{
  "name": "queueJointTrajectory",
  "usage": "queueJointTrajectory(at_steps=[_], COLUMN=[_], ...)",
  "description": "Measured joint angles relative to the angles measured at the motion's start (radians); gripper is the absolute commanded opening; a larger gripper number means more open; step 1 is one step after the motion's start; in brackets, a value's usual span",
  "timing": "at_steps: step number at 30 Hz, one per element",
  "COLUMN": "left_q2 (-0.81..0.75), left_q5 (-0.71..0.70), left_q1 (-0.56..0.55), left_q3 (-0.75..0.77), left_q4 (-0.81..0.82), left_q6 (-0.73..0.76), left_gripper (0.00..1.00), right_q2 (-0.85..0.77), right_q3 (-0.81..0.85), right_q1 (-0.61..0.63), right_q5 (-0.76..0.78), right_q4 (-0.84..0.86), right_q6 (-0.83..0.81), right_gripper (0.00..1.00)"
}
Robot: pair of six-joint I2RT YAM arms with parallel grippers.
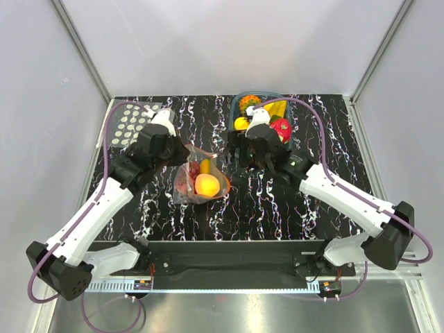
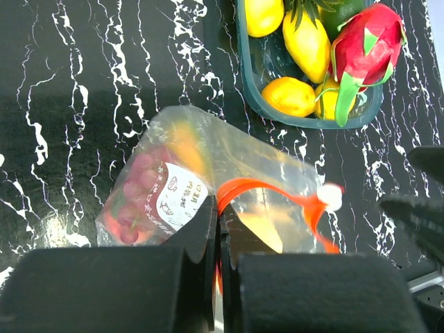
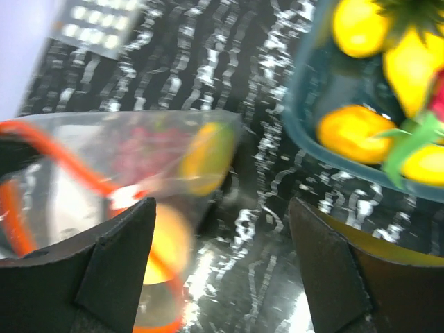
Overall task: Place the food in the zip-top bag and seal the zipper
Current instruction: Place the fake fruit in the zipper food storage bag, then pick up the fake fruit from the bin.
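The clear zip-top bag (image 1: 201, 177) lies on the black marbled table with its mouth standing open. Inside it are a round orange-yellow fruit (image 1: 206, 185) and dark red fruit (image 2: 135, 187). My left gripper (image 2: 220, 208) is shut on the red-orange zipper (image 2: 277, 189) at the bag's mouth edge; a white slider (image 2: 331, 196) sits on the strip. More food (image 2: 291, 96) lies in the teal tray (image 1: 233, 111). My right gripper (image 3: 222, 208) hangs open and empty over the table between the bag (image 3: 139, 146) and the tray (image 3: 305, 139).
A red-and-green dragon fruit (image 2: 364, 45) and yellow fruits fill the tray at the back. A clear sheet with white dots (image 1: 128, 125) lies at the table's back left corner. White walls close in the table on three sides.
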Motion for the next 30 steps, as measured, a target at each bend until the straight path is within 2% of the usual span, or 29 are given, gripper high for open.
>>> queueJointTrajectory(at_steps=[3,6,9,14,23,30], left_q2=[-0.014,-0.025,-0.032,-0.036,-0.050,-0.051], left_q5=[0.000,-0.001,0.000,0.000,0.000,0.005], left_q1=[0.002,0.004,0.004,0.004,0.005,0.005], left_q3=[-0.010,-0.015,-0.016,-0.027,-0.032,-0.037], left_q4=[-0.003,-0.004,-0.005,-0.005,-0.006,-0.006], left_q6=[0.000,0.001,0.006,0.019,0.035,0.042], left_gripper=[0.00,0.00,0.00,0.00,0.00,0.00], right_q2=[0.001,0.017,0.091,0.282,0.541,0.482], right_q3=[0.000,0.001,0.049,0.190,0.440,0.337], right_q1=[-0.045,-0.148,-0.226,-0.259,-0.316,-0.316], right_q5=[0.010,-0.032,-0.049,-0.110,-0.164,-0.236], right_q4=[-0.050,-0.082,-0.131,-0.196,-0.346,-0.317], right_q6=[-0.003,-0.005,-0.031,-0.092,-0.167,-0.170], right_gripper=[0.80,0.79,0.78,0.75,0.77,0.68])
